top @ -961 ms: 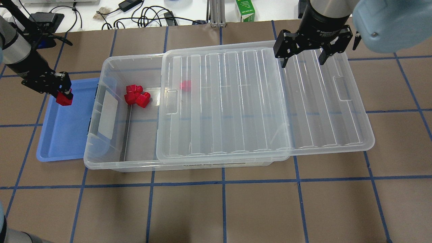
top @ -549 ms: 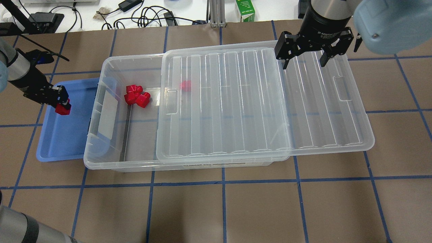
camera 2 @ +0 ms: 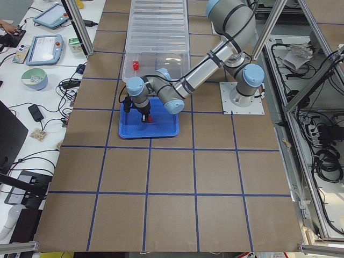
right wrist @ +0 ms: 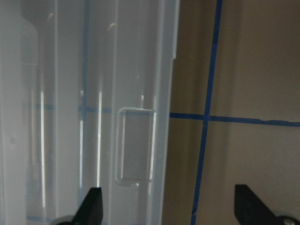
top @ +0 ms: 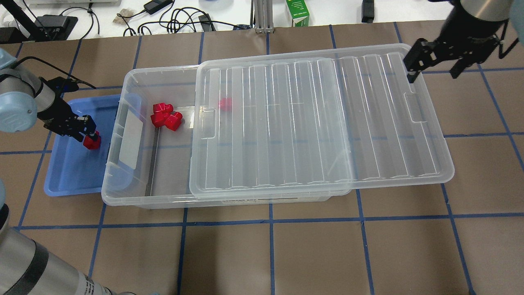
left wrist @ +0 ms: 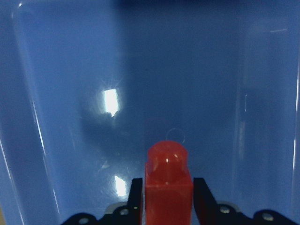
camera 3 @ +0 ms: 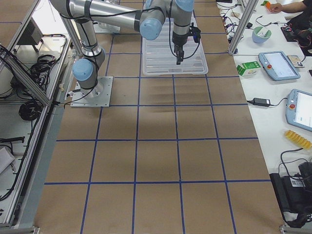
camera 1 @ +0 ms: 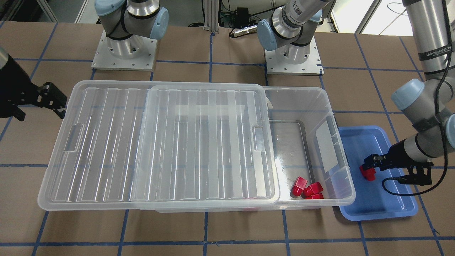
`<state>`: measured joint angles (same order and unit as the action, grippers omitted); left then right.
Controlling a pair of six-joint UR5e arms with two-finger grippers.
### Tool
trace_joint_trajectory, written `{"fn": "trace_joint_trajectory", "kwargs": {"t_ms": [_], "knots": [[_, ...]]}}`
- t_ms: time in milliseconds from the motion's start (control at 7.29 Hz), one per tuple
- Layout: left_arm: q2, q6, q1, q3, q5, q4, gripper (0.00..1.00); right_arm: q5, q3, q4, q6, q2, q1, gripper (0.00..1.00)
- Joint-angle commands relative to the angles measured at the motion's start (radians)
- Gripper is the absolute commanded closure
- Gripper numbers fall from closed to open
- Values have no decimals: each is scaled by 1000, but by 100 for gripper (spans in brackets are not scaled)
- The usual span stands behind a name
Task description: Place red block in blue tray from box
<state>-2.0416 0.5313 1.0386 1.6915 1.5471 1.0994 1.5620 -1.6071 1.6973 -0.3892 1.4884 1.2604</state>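
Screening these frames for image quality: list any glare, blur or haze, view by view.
Left wrist view: two white glare patches on the blue tray floor; the red block looks soft. Right wrist view: bright streaks along the lid. Overhead view: another block shows hazy pink through that lid.

Shows a small red block [top: 92, 143] resting on the blue tray with the left claw [top: 90, 138] opening around it, just beside the clear box [top: 135, 81] with its lid [top: 319, 123] slid partly off.
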Motion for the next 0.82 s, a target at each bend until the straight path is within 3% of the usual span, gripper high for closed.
{"fn": "trace_joint_trajectory", "kwargs": {"t_ms": [0, 275, 686], "knots": [[53, -20, 18, -39, 1, 104, 3, 48, -95, 106, -46, -16, -58, 0], [141, -25, 84, -151, 2, 319, 3, 70, -158, 174, -45, -40, -82, 0], [260, -169, 254, -184, 2, 410, 0, 66, -178, 196, -36, -48, -82, 0]]}}
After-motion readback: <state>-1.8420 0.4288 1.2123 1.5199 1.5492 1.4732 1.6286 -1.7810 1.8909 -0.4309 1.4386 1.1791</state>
